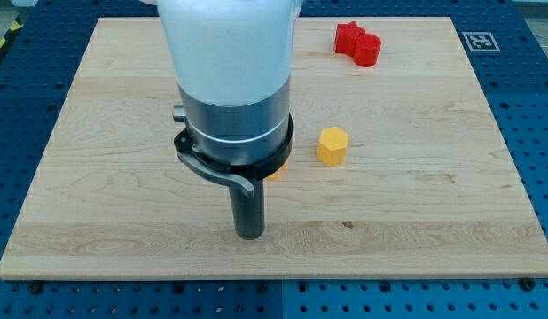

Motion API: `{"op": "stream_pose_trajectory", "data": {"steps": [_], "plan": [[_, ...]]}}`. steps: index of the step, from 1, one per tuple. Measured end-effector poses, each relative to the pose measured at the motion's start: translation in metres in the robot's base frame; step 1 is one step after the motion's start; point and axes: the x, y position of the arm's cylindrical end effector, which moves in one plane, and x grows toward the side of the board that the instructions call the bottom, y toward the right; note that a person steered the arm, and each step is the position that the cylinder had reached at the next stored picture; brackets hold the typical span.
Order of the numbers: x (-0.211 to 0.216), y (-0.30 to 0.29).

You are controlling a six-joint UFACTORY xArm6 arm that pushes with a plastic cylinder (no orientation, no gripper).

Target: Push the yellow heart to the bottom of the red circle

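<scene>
The red circle [368, 50] lies near the view's top right, touching a red star-like block [348, 36] on its left. A yellow hexagon [332, 145] sits right of the board's middle. A small yellow sliver [274, 175] shows just under the arm's dark collar; its shape is hidden, so I cannot tell whether it is the yellow heart. My tip [249, 236] rests on the board below and left of that sliver, and left of and below the hexagon, far from the red circle.
The arm's white and grey body [230, 80] covers the upper middle of the wooden board [97, 204] and hides what lies beneath it. A tag marker [481, 41] sits off the board's top right corner.
</scene>
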Motion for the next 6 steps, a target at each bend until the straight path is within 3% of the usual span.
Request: {"op": "stream_pose_trajectory", "data": {"steps": [2,3,6], "plan": [[-0.009,0.011],[-0.03,-0.013],[-0.036,-0.04]]}}
